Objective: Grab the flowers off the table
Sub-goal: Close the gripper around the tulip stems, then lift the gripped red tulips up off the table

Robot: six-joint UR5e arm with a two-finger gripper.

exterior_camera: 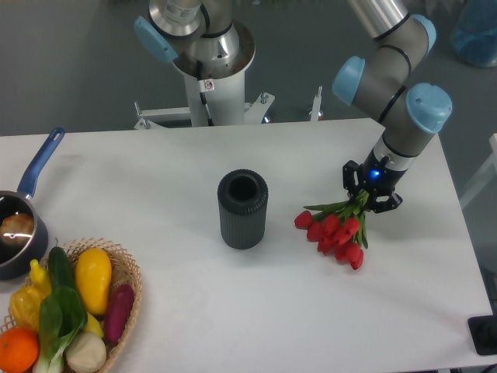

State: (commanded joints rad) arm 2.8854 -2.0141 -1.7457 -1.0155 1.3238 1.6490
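Observation:
A bunch of red tulips, the flowers, lies on the white table right of centre, blooms pointing toward the front, green stems toward the back right. My gripper reaches down over the stem end and its black fingers are closed around the stems. The blooms still seem to rest on the tabletop.
A dark ribbed cylinder stands upright at mid-table, left of the flowers. A wicker basket of vegetables sits at the front left corner. A blue-handled pot sits at the left edge. The robot base rises behind the table.

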